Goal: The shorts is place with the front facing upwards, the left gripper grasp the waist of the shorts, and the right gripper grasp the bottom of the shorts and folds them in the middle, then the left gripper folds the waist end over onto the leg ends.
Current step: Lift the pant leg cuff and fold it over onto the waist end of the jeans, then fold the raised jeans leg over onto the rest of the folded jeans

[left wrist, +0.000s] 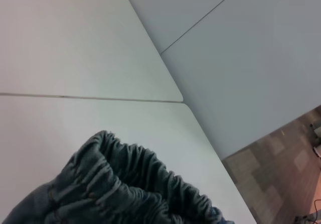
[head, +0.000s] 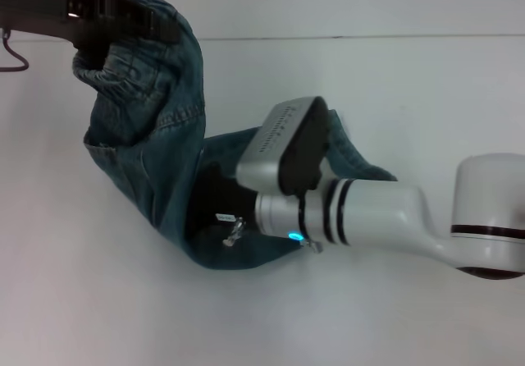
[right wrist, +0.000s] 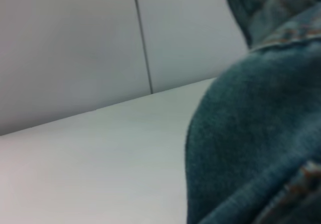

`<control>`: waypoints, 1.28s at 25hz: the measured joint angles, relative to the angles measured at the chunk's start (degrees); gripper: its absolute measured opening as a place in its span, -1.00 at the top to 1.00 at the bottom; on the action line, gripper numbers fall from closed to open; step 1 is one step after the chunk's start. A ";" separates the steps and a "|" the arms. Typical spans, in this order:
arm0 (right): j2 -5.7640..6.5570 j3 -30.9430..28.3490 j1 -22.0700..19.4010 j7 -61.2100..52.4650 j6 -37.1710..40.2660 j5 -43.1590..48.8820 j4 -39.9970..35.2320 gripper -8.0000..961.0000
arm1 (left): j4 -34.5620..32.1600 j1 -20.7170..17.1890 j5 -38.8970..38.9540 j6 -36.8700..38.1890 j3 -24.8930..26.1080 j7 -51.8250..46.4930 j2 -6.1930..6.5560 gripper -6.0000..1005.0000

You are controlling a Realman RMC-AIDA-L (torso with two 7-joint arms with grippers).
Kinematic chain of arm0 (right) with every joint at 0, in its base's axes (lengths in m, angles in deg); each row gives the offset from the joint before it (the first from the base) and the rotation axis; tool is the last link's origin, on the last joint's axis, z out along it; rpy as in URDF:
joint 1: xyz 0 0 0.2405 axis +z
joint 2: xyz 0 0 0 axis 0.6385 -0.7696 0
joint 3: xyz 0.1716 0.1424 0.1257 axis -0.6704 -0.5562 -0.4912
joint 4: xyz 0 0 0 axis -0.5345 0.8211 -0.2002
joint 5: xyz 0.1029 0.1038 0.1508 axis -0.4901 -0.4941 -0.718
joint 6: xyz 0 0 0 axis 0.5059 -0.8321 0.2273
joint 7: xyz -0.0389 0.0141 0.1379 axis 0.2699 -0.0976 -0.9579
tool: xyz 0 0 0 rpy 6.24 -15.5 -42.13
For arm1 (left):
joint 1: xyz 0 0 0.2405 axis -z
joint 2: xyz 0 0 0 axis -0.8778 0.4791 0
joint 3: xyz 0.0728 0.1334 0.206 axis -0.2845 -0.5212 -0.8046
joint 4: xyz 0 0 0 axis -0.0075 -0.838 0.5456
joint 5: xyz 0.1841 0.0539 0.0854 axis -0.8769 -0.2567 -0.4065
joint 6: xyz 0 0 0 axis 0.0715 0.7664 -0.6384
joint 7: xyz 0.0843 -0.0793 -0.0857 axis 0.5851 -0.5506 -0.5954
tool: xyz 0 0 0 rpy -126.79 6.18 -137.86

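Your left gripper [head: 123, 17] is clamped on the waist of the shorts [head: 123, 87], holding it up off the white table [head: 426, 95]. The right gripper [head: 215, 210] sits low in the lower cloth (whether it pinches the bottom of the shorts, you cannot tell). Carry the waist sideways evenly and keep the shorts [head: 164, 161] taut, so the fold lands flat.
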 joint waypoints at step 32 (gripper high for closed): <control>1.95 -45.82 -15.04 1.03 12.51 6.30 -13.67 0.92 | 3.11 0.55 0.59 -8.84 -9.05 0.94 -7.00 0.72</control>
